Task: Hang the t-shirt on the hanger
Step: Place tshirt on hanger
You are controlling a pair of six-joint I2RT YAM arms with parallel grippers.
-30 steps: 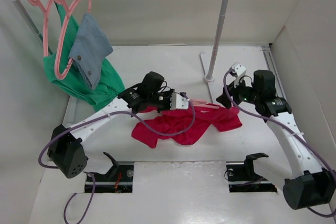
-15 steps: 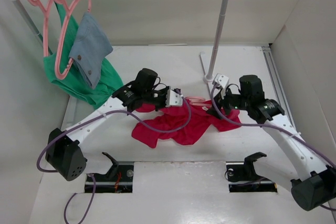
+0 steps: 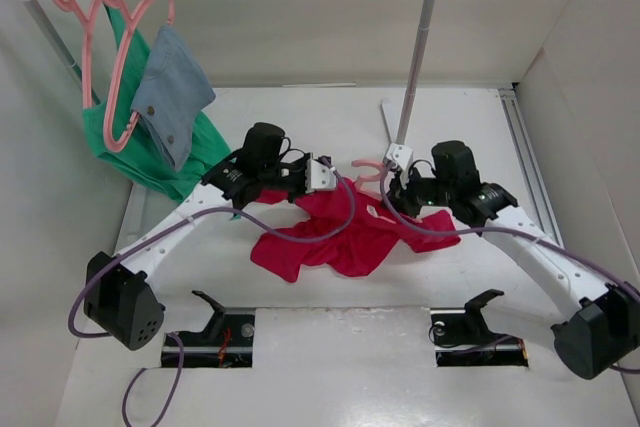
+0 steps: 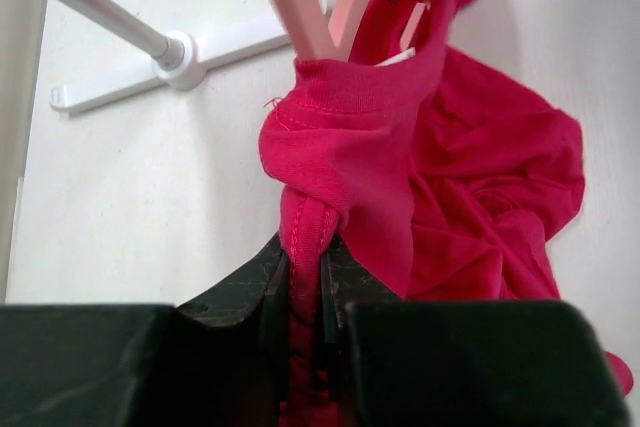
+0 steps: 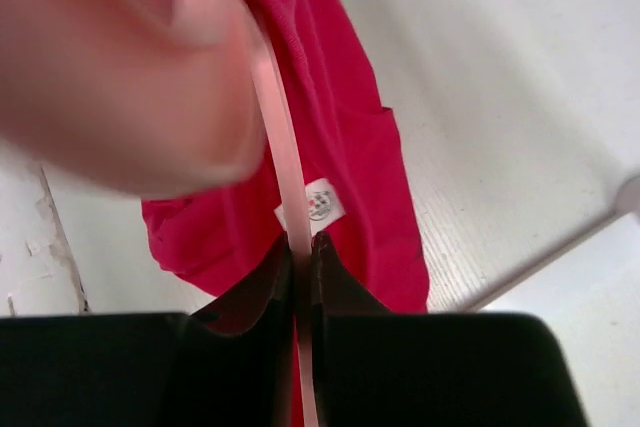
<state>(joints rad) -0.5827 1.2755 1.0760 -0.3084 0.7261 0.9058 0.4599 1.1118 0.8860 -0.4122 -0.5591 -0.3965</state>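
Observation:
The crimson t-shirt [image 3: 345, 232] lies crumpled mid-table, its neck end lifted. My left gripper [image 3: 332, 185] is shut on the collar hem; in the left wrist view the red fabric [image 4: 360, 157] is pinched between the jaws of that gripper [image 4: 305, 272]. The pink hanger [image 3: 366, 166] pokes out of the neck opening, and its stem [image 4: 300, 7] rises above the collar. My right gripper [image 3: 388, 187] is shut on the hanger. In the right wrist view its thin bar [image 5: 275, 127] runs straight into this gripper [image 5: 301, 252], with the t-shirt [image 5: 360, 147] and its white label [image 5: 318, 202] behind.
A garment rack pole [image 3: 420, 47] stands just behind the grippers, its white foot [image 3: 388, 125] on the table. At the far left, green [image 3: 150, 162] and grey-blue [image 3: 175, 87] garments hang on pink hangers [image 3: 110, 47]. Walls close in on both sides.
My right arm has swung left to the shirt's neck and shut on the hanger, whose hook now stands up. My left arm has drawn the collar slightly left and back.

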